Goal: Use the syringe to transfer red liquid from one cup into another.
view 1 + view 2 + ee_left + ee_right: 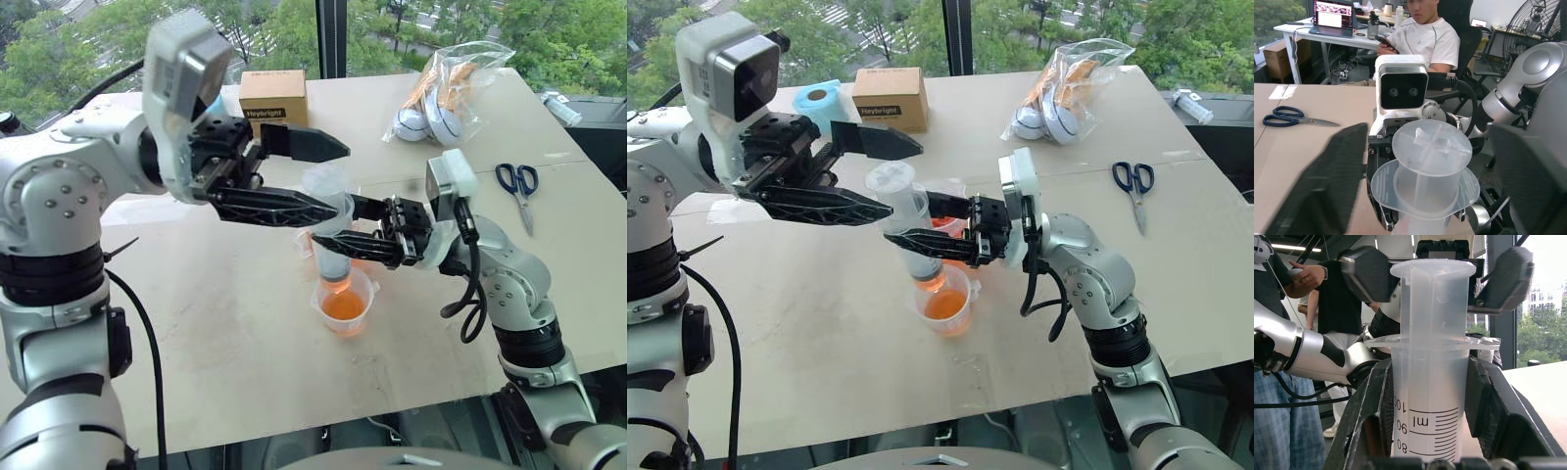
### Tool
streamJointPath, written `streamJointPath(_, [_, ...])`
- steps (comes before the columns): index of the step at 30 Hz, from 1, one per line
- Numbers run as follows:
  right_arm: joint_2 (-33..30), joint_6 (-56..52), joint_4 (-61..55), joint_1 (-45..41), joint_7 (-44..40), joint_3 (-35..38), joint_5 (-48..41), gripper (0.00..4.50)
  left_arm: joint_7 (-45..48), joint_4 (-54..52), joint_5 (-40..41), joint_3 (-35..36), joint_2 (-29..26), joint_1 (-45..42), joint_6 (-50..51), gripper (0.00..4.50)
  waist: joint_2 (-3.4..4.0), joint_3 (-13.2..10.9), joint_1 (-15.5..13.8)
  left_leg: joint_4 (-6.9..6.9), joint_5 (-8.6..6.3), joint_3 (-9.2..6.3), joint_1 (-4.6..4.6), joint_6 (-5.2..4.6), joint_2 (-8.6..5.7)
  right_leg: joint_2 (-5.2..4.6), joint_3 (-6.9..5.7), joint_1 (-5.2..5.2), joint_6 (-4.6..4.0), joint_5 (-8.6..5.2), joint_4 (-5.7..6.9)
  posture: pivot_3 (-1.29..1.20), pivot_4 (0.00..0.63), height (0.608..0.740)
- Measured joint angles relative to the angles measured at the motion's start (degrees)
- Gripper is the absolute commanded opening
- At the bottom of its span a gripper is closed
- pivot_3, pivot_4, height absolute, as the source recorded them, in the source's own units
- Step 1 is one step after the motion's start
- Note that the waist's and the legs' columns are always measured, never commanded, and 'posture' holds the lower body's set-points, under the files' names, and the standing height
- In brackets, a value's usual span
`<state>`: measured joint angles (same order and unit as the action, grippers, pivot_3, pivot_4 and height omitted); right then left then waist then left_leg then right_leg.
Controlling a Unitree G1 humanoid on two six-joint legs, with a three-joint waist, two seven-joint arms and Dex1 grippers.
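Syringe (331, 220) is standing upright over the cup (345, 302), with the right gripper (343, 235) squeezing its barrel. Left gripper (318, 174) is sitting apart around the plunger top.

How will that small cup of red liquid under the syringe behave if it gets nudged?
The cup looks like thin clear plastic, so probably light and apt to slide or tip on the smooth table. It stands open-topped and partly filled, so a knock would likely slosh or spill. The syringe, held upright by the right gripper, has its tip in the cup, so sideways drift could lever it over.
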<state>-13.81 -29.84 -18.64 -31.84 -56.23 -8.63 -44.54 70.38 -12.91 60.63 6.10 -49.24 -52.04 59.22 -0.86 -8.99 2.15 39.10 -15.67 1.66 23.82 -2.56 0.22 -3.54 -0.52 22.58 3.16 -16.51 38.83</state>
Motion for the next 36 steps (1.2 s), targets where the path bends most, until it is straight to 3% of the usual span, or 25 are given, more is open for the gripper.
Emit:
streamJointPath(3, [-0.2,0.0,0.0,0.0,0.0,0.0,0.0,1.60,0.7,0.1,-0.1,0.0,0.1,0.0,-0.2,1.58,0.00,0.0,0.0,0.00,0.00,0.00,0.00,0.00,0.00,0.00,0.00,0.00,0.00,0.00,0.00,0.00,0.150,0.740])
streamJointPath(4, [-0.2,0.0,0.0,0.0,0.0,0.0,0.0,1.60,0.8,0.1,-0.2,-0.1,0.2,0.0,-0.4,1.43,0.00,0.0,0.0,0.00,0.00,0.00,0.00,0.00,0.00,0.00,0.00,0.00,0.00,0.00,0.00,0.00,0.150,0.740])
streamJointPath(27, [-1.3,-6.1,0.0,-3.6,3.4,1.3,-3.9,1.60,3.2,-1.1,-5.4,-2.3,-0.3,2.7,-6.2,1.43,0.00,0.0,-0.1,0.00,0.00,0.00,0.00,-0.01,0.00,-0.01,0.00,0.00,0.00,0.00,0.00,0.00,0.150,0.740])
streamJointPath(29, [-1.6,-6.3,0.0,-3.6,3.4,2.1,-4.4,1.60,2.3,-1.0,-5.4,-2.1,0.9,2.5,-6.2,2.44,0.00,0.0,-0.2,0.01,0.00,0.00,0.00,-0.01,0.00,-0.01,0.00,-0.01,0.00,0.00,0.00,0.00,0.150,0.740])
streamJointPath(30, [-1.7,-6.4,0.0,-3.6,3.4,2.6,-4.6,1.60,1.7,-0.8,-5.3,-2.1,1.6,2.2,-6.0,2.66,-0.01,0.0,-0.3,0.02,0.00,0.00,0.01,-0.01,0.00,-0.01,0.00,-0.01,0.00,0.00,0.00,0.00,0.150,0.740])
streamJointPath(33, [-1.7,-6.4,0.0,-3.9,5.2,4.6,-6.1,1.60,-0.5,-0.7,-4.5,-2.0,2.9,-0.7,-4.7,3.94,-0.02,0.0,-0.3,0.03,-0.01,0.00,0.02,-0.01,0.00,-0.01,0.01,-0.01,0.00,0.00,0.01,0.00,0.150,0.740])
streamJointPath(36, [-1.6,-6.2,-1.5,-5.5,5.9,7.5,-8.7,1.60,-4.0,5.2,-0.8,-0.2,3.7,-6.2,-0.9,3.94,-0.04,-0.1,-0.2,0.03,0.00,-0.03,0.02,0.00,0.01,0.00,-0.02,0.02,0.00,0.00,0.02,0.00,0.150,0.740])
